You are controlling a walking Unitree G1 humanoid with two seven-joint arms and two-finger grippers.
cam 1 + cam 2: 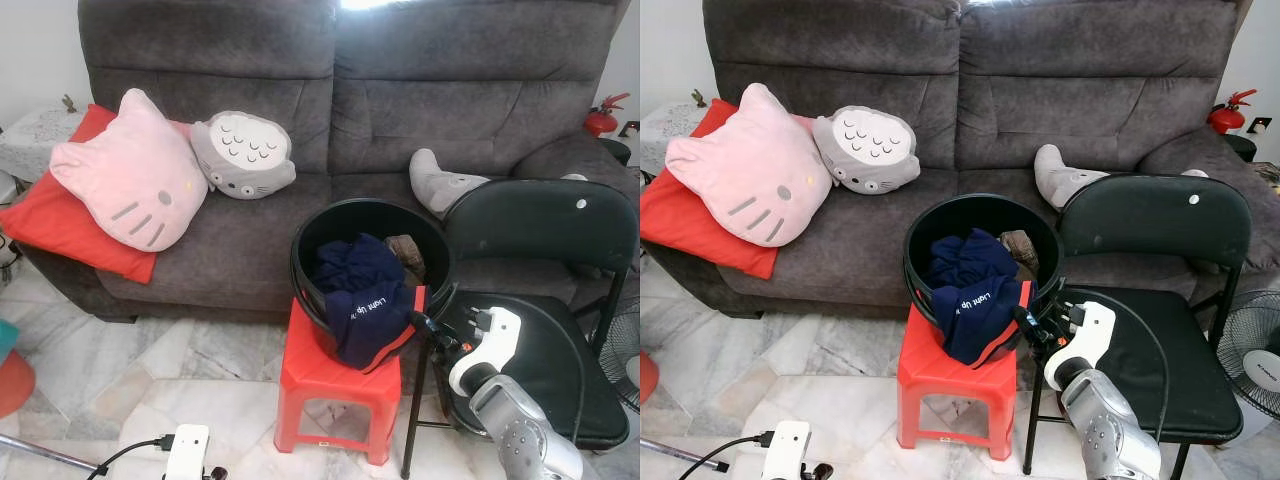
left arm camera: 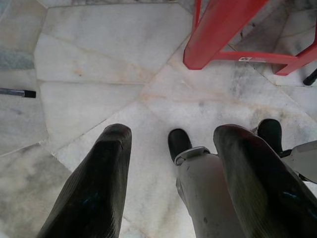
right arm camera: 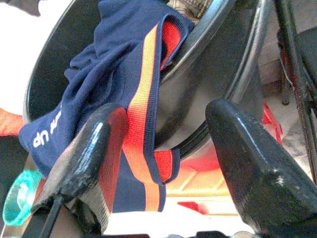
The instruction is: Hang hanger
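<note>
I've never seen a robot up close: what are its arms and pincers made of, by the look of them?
The right arm is silver metal with a white housing near the wrist and a black cable looping beside it. The right pincer has two thick, glossy black fingers, scuffed at the tips. The left pincer has matching long black fingers, and a white block trailing a black cable.

Counted relative to sofa (image 1: 350, 110): one sofa. On its seat: one red cushion (image 1: 55, 225), one pink cat-face pillow (image 1: 130, 175), one grey owl plush (image 1: 243, 155), one grey plush piece (image 1: 440, 183). In front of sofa: one red stool (image 1: 335, 385), one black bucket (image 1: 330, 240) on it, one navy garment (image 1: 365, 310) over bucket rim, one black folding chair (image 1: 545, 225). Beside sofa's right arm: one red fire extinguisher (image 1: 603, 118), one fan (image 1: 1255, 365).
</note>
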